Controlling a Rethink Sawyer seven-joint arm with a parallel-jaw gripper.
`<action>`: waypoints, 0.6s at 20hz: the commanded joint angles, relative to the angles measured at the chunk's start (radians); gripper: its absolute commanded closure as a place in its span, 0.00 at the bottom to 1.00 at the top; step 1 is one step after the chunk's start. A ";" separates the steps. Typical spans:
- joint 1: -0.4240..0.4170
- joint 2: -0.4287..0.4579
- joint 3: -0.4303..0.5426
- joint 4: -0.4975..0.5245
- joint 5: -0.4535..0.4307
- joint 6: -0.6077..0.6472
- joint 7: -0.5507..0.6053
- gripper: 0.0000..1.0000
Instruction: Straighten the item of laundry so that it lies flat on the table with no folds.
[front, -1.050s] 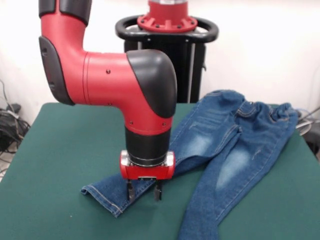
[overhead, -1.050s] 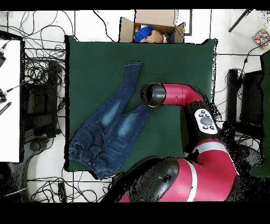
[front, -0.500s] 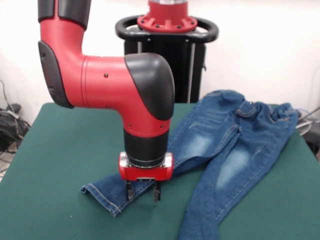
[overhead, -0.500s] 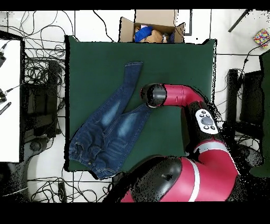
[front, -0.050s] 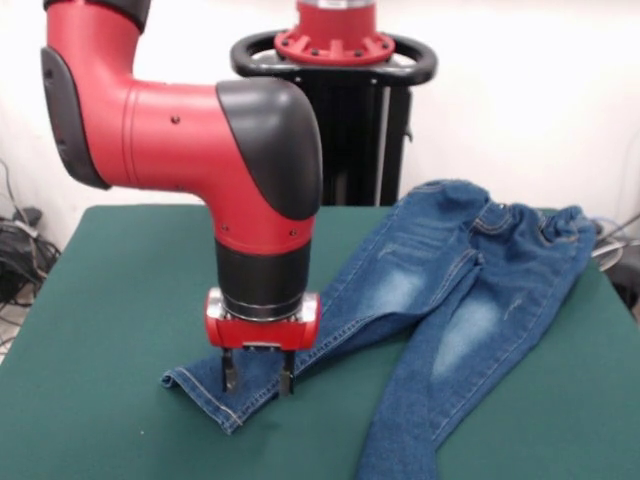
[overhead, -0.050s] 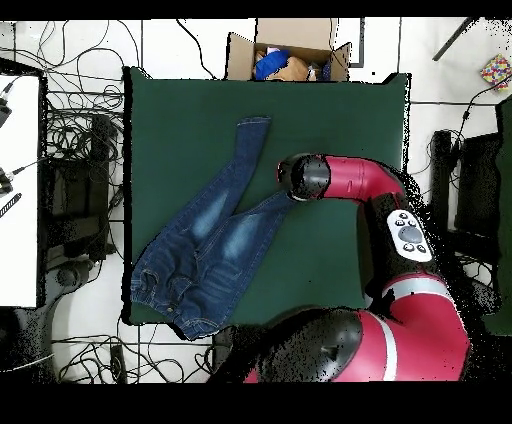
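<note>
Since a second ago the pincer (front, -0.050s: 258, 381) has slid sideways along the jeans leg toward its hem, and the jeans (front, -0.050s: 455, 300) lie as they did. They are spread on the green surface (front, -0.050s: 120, 300), waistband at one corner, one leg running to the near edge, the other angled across the middle. The pincer's two fingers (front, -0.050s: 229, 372) stand fully apart, tips down at that leg's cuff, gripping nothing visible. Beyond the surface sits a cardboard box (overhead, -0.050s: 290, 55).
</note>
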 joint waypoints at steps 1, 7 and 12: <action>0.006 -0.034 0.103 -0.014 -0.047 0.136 -0.220 0.00; 0.022 -0.002 0.096 -0.006 -0.068 0.081 -0.176 0.00; 0.020 0.037 0.089 0.011 -0.088 0.027 -0.157 0.00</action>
